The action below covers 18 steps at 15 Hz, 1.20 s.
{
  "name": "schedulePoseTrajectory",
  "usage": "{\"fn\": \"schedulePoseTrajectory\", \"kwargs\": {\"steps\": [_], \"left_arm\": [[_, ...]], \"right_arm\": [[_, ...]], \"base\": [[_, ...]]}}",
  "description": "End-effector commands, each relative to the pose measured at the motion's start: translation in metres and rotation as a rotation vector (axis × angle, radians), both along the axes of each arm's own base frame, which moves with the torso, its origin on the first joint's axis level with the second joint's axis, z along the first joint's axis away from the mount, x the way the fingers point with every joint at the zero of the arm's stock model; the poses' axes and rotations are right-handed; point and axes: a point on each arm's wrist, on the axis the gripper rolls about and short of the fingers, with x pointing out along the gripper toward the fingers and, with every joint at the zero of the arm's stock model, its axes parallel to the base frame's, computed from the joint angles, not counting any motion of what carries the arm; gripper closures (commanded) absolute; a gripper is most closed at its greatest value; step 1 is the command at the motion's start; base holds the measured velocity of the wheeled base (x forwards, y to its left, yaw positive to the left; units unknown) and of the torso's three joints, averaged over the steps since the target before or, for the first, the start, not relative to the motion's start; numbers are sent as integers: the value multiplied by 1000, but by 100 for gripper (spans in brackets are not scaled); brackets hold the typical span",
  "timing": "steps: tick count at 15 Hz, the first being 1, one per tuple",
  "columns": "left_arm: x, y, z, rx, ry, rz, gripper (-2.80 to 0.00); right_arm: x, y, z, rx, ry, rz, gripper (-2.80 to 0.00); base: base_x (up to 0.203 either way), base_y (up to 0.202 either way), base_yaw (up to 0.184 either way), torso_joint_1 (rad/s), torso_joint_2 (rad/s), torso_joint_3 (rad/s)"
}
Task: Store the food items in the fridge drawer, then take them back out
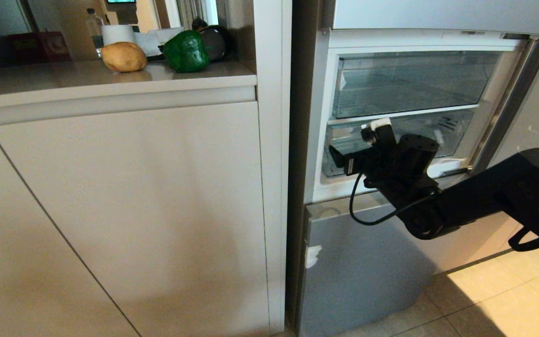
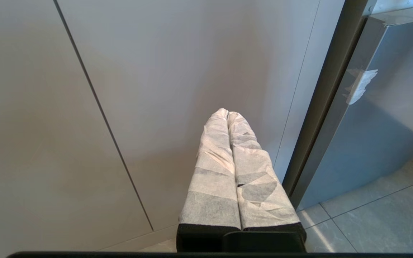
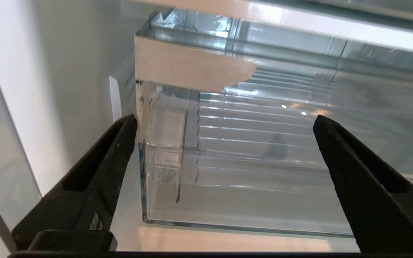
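From the head view, the right end effector [image 1: 344, 157] sits at the left front of the lower fridge drawer [image 1: 442, 128], while the potato [image 1: 123, 56] and green bell pepper [image 1: 186, 51] rest on the desk [image 1: 63, 79], up and to its left. The left wrist view shows the left end effector [image 2: 228, 114] clenched on nothing, low before the cabinet doors [image 2: 156, 89]. In the right wrist view the right end effector [image 3: 224, 123] is released wide, and the drawer's see-through front, running crosswise, lies straight ahead between its fingers [image 3: 99, 168].

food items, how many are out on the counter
2: a potato and a green pepper, side by side on the counter, potato to the left. None shows in the drawer.
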Motion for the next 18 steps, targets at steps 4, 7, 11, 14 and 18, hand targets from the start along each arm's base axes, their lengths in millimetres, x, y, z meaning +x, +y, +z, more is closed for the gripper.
{"fn": "schedulePoseTrajectory", "kwargs": {"steps": [4,7,11,14,18], "left_arm": [[0,0,0,0,1,0,0],[0,0,0,0,1,0,0],[0,0,0,0,1,0,0],[0,0,0,1,1,0,0],[0,0,0,0,1,0,0]], "right_arm": [[-2,2,5,8,-17,9,-280],[-3,6,5,41,-9,26,-280],[-3,8,4,41,-9,30,-280],[-1,9,1,37,-2,31,0],[4,12,-2,39,-6,32,0]], "base": [[0,0,0,0,0,0],[0,0,0,0,0,0],[0,0,0,0,0,0],[0,0,0,0,0,0],[0,0,0,0,0,0]]}}
